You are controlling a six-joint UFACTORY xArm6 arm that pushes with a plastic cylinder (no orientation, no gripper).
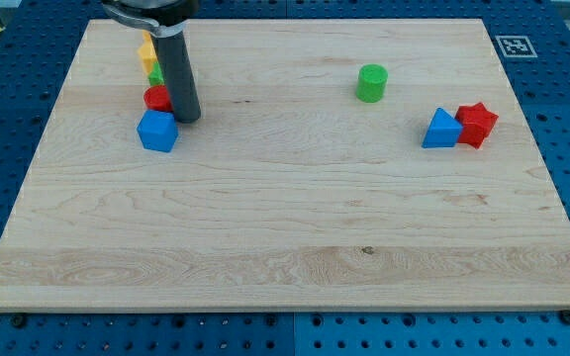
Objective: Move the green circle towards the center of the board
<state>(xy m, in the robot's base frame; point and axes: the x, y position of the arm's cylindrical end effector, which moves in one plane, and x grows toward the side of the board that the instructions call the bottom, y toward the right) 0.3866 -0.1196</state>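
The green circle (371, 83) stands on the wooden board (285, 218) right of centre, near the view's top. My tip (188, 118) rests on the board at the upper left, touching or just right of a red block (156, 98) and just above-right of a blue cube (157, 131). The tip is far to the left of the green circle. The rod partly hides a green block (155, 75) behind it.
An orange block (146, 47) and a yellow block (148, 61) sit above the green one at the upper left. A blue triangular block (442, 130) touches a red star-shaped block (477, 124) at the right. A marker tag (514, 45) sits at the board's top right corner.
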